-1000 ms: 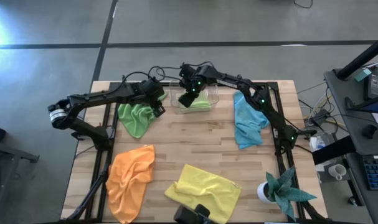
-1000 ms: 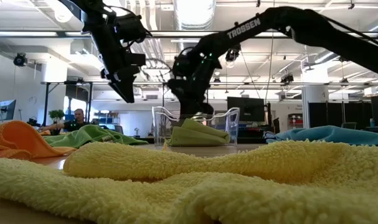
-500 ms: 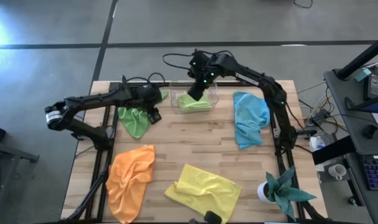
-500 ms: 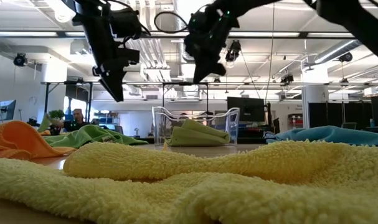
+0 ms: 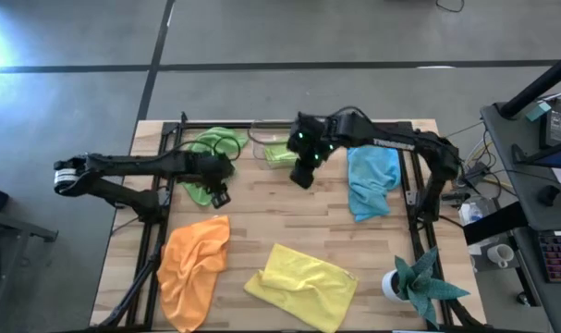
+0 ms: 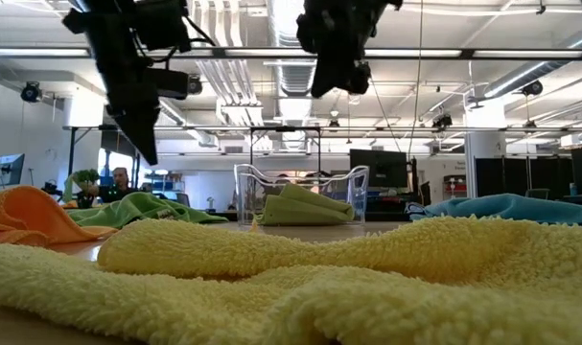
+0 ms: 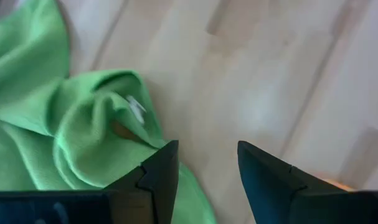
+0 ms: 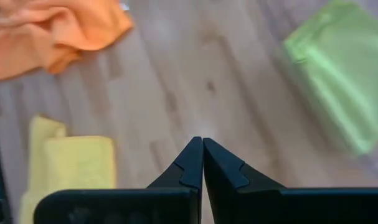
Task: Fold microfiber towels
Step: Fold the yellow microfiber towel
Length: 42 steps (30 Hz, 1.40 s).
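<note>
Wood-slat table (image 5: pixel 262 222), towels spread over it. Yellow towel (image 5: pixel 301 286) rumpled at the near edge, orange towel (image 5: pixel 193 268) crumpled beside it toward the left, light blue towel (image 5: pixel 371 178) bunched on the right side. Loose lime green towel (image 5: pixel 203 166) heaped at far left; second lime green towel (image 6: pixel 300 204) lies folded in the clear bin (image 6: pixel 300 193) at the far middle. Teal plant (image 5: pixel 419 282) at the near right corner.

Left gripper (image 7: pixel 202 168) hovers above the loose green towel's edge, fingers apart, holding nothing. Right gripper (image 8: pixel 202 163) hangs over bare wood just near of the bin, fingers pressed together, empty.

Handling, as a guess: cloths look light, floppy, grippy pile, nothing fragile. They'll sag and bunch, so pinch a corner or hem, one per gripper, then pull flat before folding.
</note>
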Available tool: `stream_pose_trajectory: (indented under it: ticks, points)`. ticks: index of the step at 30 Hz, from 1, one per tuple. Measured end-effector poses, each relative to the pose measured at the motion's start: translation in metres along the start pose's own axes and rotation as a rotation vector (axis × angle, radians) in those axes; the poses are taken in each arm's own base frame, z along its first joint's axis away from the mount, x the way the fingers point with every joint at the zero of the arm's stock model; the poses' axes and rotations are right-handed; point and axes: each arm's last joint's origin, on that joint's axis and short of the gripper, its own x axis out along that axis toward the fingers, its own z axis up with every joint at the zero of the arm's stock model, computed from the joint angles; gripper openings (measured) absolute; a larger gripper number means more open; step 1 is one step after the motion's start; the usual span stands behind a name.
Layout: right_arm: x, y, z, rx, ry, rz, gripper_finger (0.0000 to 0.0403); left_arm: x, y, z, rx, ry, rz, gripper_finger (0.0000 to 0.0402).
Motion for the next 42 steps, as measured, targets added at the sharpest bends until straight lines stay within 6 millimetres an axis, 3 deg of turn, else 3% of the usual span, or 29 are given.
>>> stream_pose_trajectory:
  ticks: [5, 11, 18, 23, 32, 42]
  points:
    - [0.009, 0.029, -0.028, 0.038, 0.046, 0.026, 0.0009, -0.006, -0.014, -0.014, 0.024, -0.032, -0.118, 0.0148]
    - [0.027, 0.063, -0.067, 0.017, 0.155, 0.046, 0.0009, -0.005, -0.031, -0.015, 0.070, -0.117, -0.281, 0.0148]
    - [0.039, 0.097, -0.105, -0.005, 0.257, 0.064, 0.0009, 0.000, -0.046, -0.001, 0.089, -0.227, -0.401, 0.0148]
    - [0.037, 0.109, -0.124, -0.016, 0.285, 0.076, 0.0009, 0.009, -0.056, 0.010, 0.098, -0.254, -0.484, 0.0148]
    - [0.017, 0.103, -0.156, -0.046, 0.285, 0.104, 0.0009, 0.026, -0.067, 0.026, 0.100, -0.219, -0.479, 0.0154]
    - [-0.007, 0.078, -0.187, 0.069, 0.234, 0.148, 0.0009, 0.031, -0.079, 0.055, -0.019, -0.202, -0.494, 0.0235]
